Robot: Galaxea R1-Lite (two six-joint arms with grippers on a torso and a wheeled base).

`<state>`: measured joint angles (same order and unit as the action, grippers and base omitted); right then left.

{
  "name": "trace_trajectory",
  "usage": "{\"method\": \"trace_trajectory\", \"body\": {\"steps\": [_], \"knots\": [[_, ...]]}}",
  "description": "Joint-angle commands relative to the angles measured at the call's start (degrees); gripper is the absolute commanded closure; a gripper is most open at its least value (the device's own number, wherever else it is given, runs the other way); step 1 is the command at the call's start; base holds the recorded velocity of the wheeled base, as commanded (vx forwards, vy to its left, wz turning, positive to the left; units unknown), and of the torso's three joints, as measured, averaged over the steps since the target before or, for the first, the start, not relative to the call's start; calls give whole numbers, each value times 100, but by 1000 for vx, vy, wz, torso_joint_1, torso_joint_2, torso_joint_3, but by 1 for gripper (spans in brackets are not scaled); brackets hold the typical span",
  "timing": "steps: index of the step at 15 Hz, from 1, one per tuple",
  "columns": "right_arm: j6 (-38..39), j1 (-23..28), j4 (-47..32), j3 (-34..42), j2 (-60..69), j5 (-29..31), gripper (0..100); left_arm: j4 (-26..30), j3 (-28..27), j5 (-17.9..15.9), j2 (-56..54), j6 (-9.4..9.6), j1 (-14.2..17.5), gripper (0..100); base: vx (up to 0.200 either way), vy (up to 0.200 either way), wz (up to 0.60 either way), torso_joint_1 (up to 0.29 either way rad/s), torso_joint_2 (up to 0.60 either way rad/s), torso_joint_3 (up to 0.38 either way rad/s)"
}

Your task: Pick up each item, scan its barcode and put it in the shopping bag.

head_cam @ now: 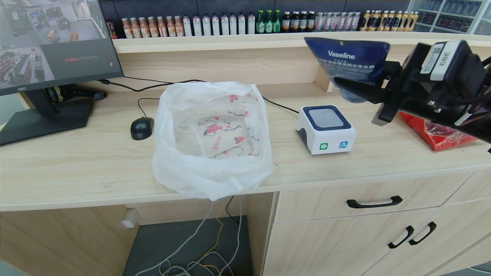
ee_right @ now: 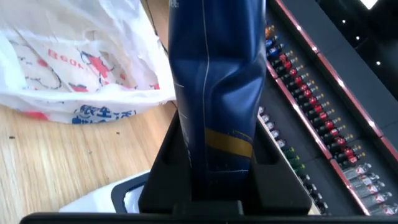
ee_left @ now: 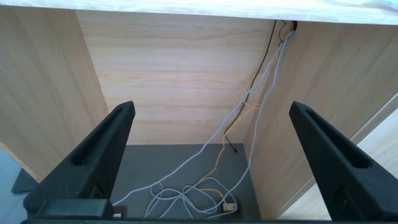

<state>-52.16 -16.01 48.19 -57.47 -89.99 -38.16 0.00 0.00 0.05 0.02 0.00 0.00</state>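
Pinched between the fingers of the right hand (head_cam: 345,86), a blue pouch (head_cam: 347,57) hangs in the air over the right part of the counter (head_cam: 76,165), clear of the surface and up beyond the scanner (head_cam: 325,129). From the right wrist view the pouch (ee_right: 214,68) stands straight up out of the hand (ee_right: 217,134), one dark finger pressed to each side of it, with the shopping bag (ee_right: 74,62) lying past it on the wood.

That shopping bag (head_cam: 184,168) is thin white plastic, mouth open upward. It sits in the middle of the counter, its base reaching the front edge. Red print shows on its plastic. The scanner, white with a dark blue top, rests just to the right of the bag, apart from it. A red packet (head_cam: 437,136) lies near the counter's right end, partly hidden behind the right arm.

Left of the bag is a black mouse (head_cam: 142,128), and a monitor (head_cam: 53,42) stands at the back left corner. Bottles (head_cam: 261,21) line the shelf behind.

The left hand (ee_left: 212,112) is below the counter with its fingers spread wide and nothing between them, facing loose cables (ee_left: 205,193) on the floor.
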Motion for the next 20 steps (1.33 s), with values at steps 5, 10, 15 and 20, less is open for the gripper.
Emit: {"method": "trace_trajectory", "body": {"steps": [5,10,15,20], "knots": [[1384,-52,1272,983,386,63,100,0,0,4,-2,0,-9,0,0,0,0,0,0,0],[3010,-87,2546,2082,597,1381,100,0,0,4,-2,0,0,0,0,0,0,0,0,0],[3828,-482,2933,2855,957,3438,100,0,0,4,-2,-18,0,0,0,0,0,0,0,0],[4232,-447,3144,3347,957,3631,100,0,0,4,-2,-18,0,0,0,0,0,0,0,0]]}}
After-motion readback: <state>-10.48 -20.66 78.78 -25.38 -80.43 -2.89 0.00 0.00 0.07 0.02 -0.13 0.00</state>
